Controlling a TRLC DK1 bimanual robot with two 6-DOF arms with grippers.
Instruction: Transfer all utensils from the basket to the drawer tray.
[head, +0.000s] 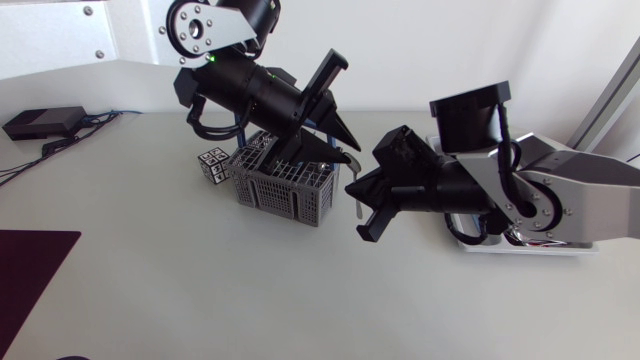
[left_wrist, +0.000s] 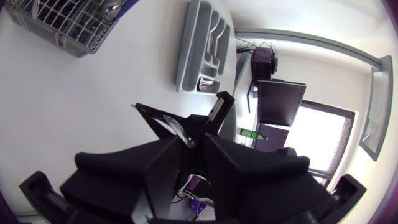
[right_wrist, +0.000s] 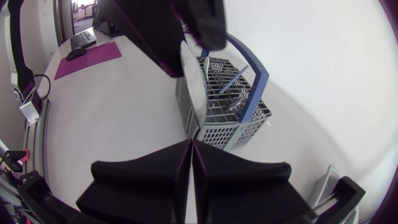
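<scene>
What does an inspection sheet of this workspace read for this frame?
surface: white tabletop, with a dark maroon mat on it.
job's things: grey plastic mesh basket with blue handle, utensils inside; grey moulded drawer tray apart from it.
clutter: small black-and-white patterned cube beside the basket; flat black box.
grippers: left gripper above the basket, shut on a flat silver utensil; right gripper shut, holding nothing.
cables: dark leads by the black box.
surroundings: nothing seen.

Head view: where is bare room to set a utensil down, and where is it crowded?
Bare: the table in front of the basket, and between basket and purple mat. Crowded: at the basket, where left claw and right claw hang close; the tray lies under the right arm.
</scene>
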